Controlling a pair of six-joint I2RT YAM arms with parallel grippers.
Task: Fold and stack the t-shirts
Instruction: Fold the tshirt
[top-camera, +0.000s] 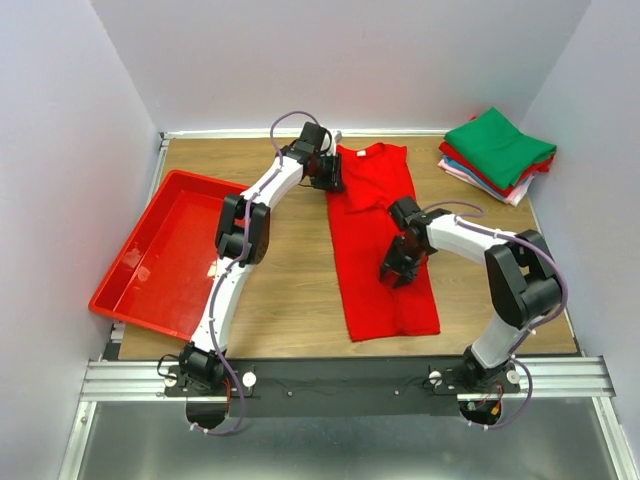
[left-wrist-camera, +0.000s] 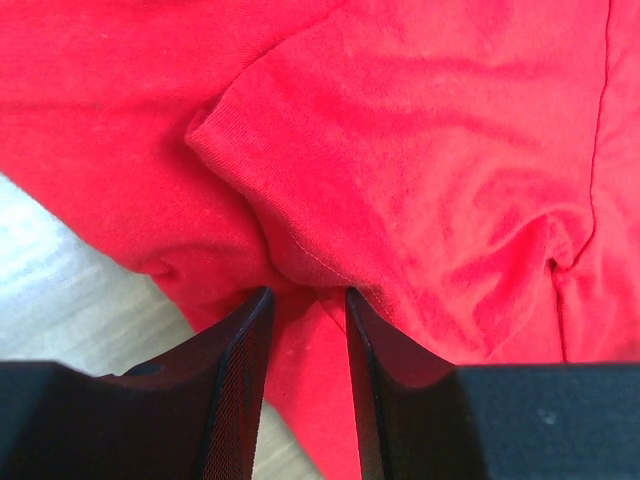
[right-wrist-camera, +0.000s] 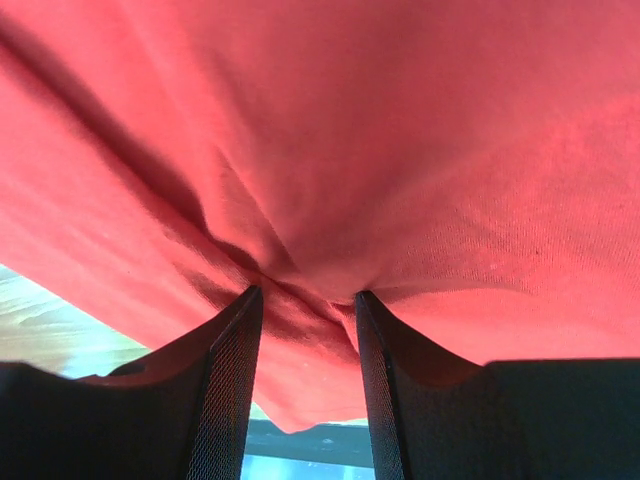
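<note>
While both tools are only part open on the red t-shirt (top-camera: 375, 290) mid-worktop, slip is my worry. My left gripper (left-wrist-camera: 307, 292) is part open over the shirt toward the far edge; my right gripper (right-wrist-camera: 308, 292) holds nothing yet. The knit is soft and thin, so a shallow bite could pull free and skew the fold. The folded stack (top-camera: 497, 150) sits in the far-right corner.

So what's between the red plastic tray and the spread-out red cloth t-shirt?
Top view: only the left arm, over bare wooden tabletop, lies between the red plastic tray and the red cloth t-shirt.
</note>
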